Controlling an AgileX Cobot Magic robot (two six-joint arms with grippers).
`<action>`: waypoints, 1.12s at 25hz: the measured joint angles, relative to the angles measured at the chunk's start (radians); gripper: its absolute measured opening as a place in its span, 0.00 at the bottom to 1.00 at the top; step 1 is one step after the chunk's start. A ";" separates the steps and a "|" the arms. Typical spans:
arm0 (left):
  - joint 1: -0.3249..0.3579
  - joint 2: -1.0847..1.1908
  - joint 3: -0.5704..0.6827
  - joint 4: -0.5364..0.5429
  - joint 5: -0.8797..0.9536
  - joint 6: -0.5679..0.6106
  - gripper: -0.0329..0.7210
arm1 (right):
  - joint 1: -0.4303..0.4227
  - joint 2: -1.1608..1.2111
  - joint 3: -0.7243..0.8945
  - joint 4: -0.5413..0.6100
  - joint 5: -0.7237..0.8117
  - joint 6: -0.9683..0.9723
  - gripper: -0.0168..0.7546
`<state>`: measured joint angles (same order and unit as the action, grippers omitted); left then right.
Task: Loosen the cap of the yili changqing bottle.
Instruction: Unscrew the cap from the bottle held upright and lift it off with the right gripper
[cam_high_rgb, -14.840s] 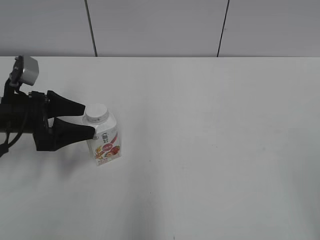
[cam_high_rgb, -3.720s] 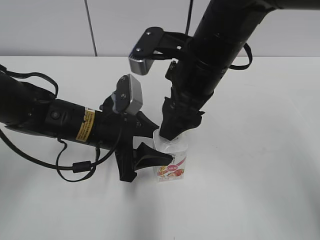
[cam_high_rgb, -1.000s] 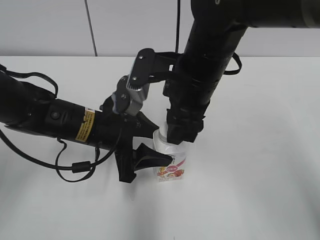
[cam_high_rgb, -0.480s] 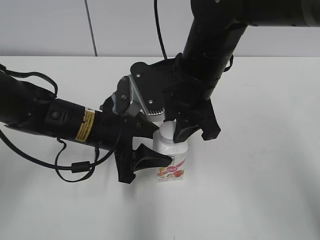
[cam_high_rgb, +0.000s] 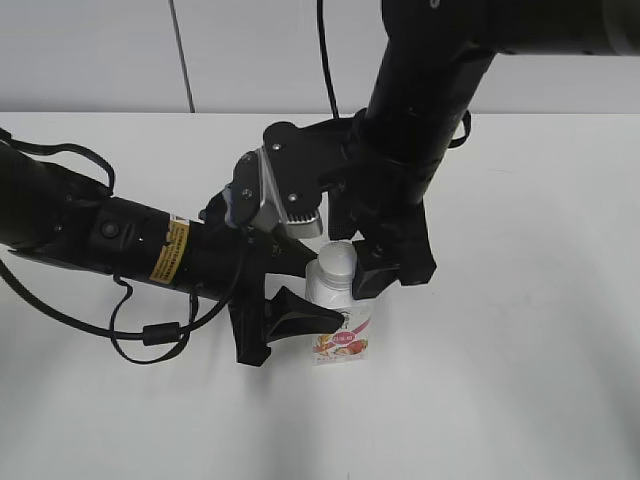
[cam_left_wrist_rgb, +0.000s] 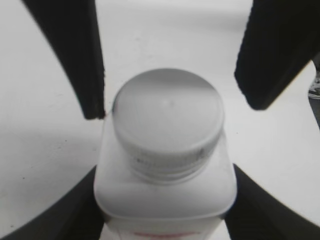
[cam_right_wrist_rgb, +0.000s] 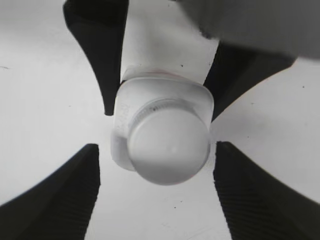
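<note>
The yili changqing bottle (cam_high_rgb: 340, 322) stands upright on the white table, white with a pink-red label. Its white cap (cam_high_rgb: 338, 260) sits on the neck. My left gripper (cam_high_rgb: 322, 290) comes in from the left and is shut on the bottle's body (cam_left_wrist_rgb: 165, 200), its fingers (cam_left_wrist_rgb: 75, 212) pressed against both sides below the shoulders. My right gripper (cam_high_rgb: 346, 256) hangs over the cap (cam_right_wrist_rgb: 167, 145) and is open. Its fingers (cam_right_wrist_rgb: 55, 195) flank the cap with table showing on each side, touching nothing. The cap (cam_left_wrist_rgb: 167, 112) fills the middle of the left wrist view.
Both black arms crowd over the middle of the white table (cam_high_rgb: 520, 380). The right arm's wrist camera block (cam_high_rgb: 285, 195) sits just above the left arm's wrist. A grey panelled wall (cam_high_rgb: 300, 50) runs behind the table's far edge.
My right gripper, shut on the cap a second ago, has turned at the wrist and spread its jaws off it. The left gripper and the bottle have moved from the left side toward the middle of the table and are now still.
</note>
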<state>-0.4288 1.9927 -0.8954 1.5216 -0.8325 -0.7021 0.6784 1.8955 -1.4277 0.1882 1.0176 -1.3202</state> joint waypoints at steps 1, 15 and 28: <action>0.000 0.000 0.000 0.000 0.000 0.000 0.61 | 0.000 -0.006 0.001 0.002 0.000 0.001 0.75; 0.000 -0.001 0.000 0.000 0.001 -0.001 0.61 | 0.000 -0.091 0.004 0.021 0.003 0.823 0.75; 0.000 -0.001 0.000 0.001 0.001 -0.001 0.60 | 0.000 -0.050 0.005 0.025 -0.006 1.138 0.75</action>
<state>-0.4288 1.9919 -0.8954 1.5226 -0.8315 -0.7030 0.6784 1.8454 -1.4225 0.2136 1.0120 -0.1818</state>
